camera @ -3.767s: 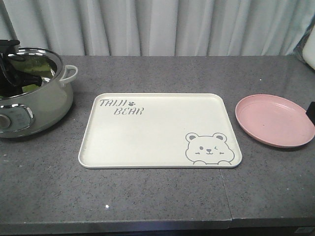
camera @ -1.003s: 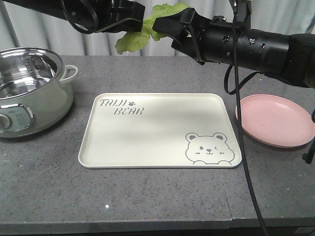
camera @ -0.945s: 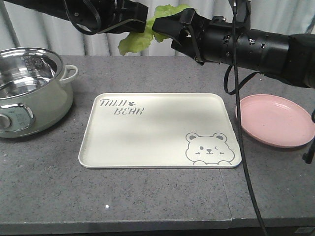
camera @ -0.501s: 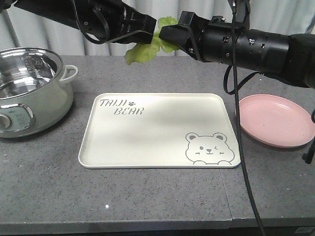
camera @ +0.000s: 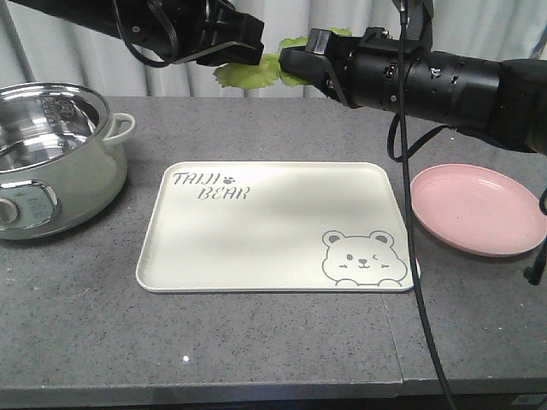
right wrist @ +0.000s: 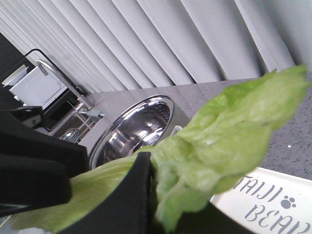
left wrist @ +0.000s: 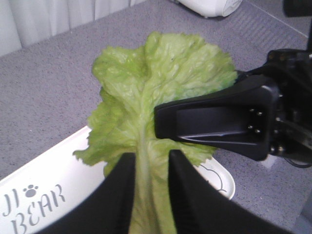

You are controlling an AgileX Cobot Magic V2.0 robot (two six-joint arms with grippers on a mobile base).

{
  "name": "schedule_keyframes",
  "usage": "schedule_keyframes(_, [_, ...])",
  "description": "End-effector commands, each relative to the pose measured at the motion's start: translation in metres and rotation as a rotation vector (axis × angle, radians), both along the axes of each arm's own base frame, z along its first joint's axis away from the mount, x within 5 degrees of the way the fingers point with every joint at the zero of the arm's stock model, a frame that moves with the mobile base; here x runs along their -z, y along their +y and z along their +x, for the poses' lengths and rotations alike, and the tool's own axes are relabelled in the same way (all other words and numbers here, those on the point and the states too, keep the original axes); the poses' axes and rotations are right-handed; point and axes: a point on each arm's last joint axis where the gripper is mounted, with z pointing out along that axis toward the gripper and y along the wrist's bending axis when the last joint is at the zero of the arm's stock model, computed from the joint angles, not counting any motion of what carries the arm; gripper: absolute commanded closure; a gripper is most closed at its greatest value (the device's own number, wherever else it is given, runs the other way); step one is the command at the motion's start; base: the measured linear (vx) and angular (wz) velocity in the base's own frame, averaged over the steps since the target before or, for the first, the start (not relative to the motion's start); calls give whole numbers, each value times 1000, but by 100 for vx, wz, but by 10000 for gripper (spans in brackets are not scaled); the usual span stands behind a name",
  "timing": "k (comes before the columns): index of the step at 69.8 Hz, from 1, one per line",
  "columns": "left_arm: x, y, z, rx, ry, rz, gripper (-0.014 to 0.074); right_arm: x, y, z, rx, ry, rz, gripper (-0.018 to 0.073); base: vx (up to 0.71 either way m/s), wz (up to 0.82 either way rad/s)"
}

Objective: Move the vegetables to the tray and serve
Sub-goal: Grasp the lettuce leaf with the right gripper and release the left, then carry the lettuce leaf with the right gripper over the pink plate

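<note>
While both arms share the lettuce leaf in the air, the thing to guard against is a tug-of-war. The left pincer is clamped on the pale midrib at the stem end, as the left wrist view shows plainly. The right pincer looks closed on the frilly side of the blade, with one finger lying across the top of the leaf and the other hidden beneath it. The leaf hangs high above the desk, over the far edge of the tray rather than its middle, and touches nothing but the two pincers.

I judge the step in hand to be passing the leaf from the left pincer to the right. To do that well, the arms should hold steady so the span between them stays the same, since lettuce tears easily along the rib. Keep it up there until the right pincer has a firm hold. Only then should the left pincer let go. A release too soon risks the leaf drifting toward the pot or the pink plate.
</note>
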Motion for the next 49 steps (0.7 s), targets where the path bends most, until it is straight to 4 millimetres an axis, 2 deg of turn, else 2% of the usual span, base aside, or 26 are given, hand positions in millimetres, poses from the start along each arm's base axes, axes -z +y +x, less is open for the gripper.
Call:
schedule_keyframes(1, [-39,10,-21,-23,-136,-63,275,-35,-3,-9,10,-61,130,567,0,0])
schedule_keyframes(10, [-39,16,-23,-43,-152,7,145,-35,-4,-9,12,-71,121,565,0,0])
schedule_keyframes(17, [-33,19,-24,-61,-106,59,110,-39,-21,-6,51,-100,86,565,0,0])
schedule_keyframes(23, [-29,24,-23,-88,-76,120,110,-43,-49,-5,105,-115,40,565,0,0])
schedule_keyframes(32, [-25,30,-22,-133,-65,177,110,-45,-101,-5,190,-75,8,565,0,0])
schedule_keyframes(41, [-26,31,-21,-150,-67,178,110,-33,-149,-5,255,12,-73,565,0,0])
schedule_keyframes(49, [-25,30,-21,-149,-67,176,110,-22,-178,-8,331,85,-179,565,0,0])
